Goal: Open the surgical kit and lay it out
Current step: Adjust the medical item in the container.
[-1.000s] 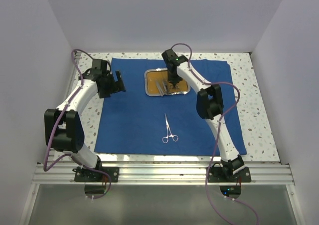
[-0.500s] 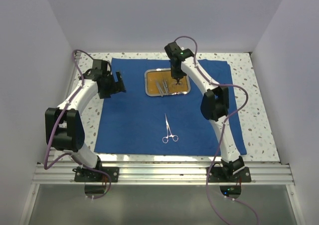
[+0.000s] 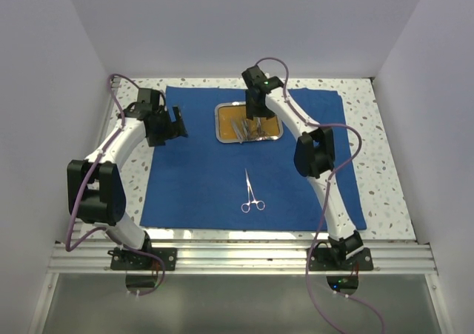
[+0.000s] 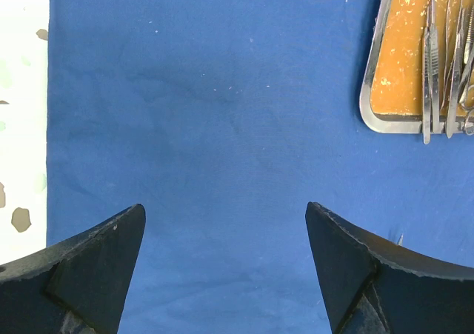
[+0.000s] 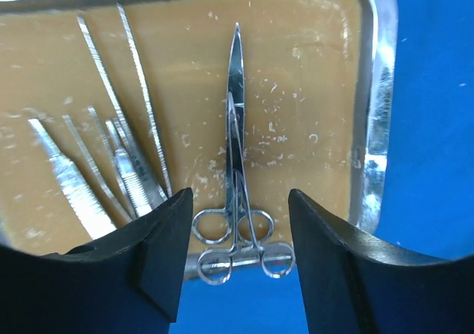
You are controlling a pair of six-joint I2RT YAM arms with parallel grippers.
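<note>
over the tray (image 5: pixel 374 112), my right gripper (image 5: pixel 237 201) hangs with its jaws parted and nothing clamped. the dark fingers (image 5: pixel 148 260) stand on either side of the ring handles without touching them, as far as i can see. those handles belong to the ring-handled instruments (image 5: pixel 235 127), what looks like two laid one on the other. they lie along the tray's orange-brown floor, with their tips pointing to its far end and their rings at its near rim. beside them in the tray, toward its left side, the tweezers (image 5: pixel 126 149) are fanned out in a loose bunch; from the left wrist view their ends poke just past the rim. the tray itself sits on the blue cloth wrap (image 3: pixel 200 178), which is spread flat across the speckled table (image 3: pixel 378 171), with the tray near the cloth's far edge. on the near side of the tray, well apart from it, one more ring-handled instrument (image 3: pixel 252 193) lies alone on the cloth, rings toward the arm bases. well to the left of the tray my left gripper (image 4: pixel 225 208) hovers over bare cloth — jaws spread wide, holding nothing — close to the cloth's left edge.
</note>
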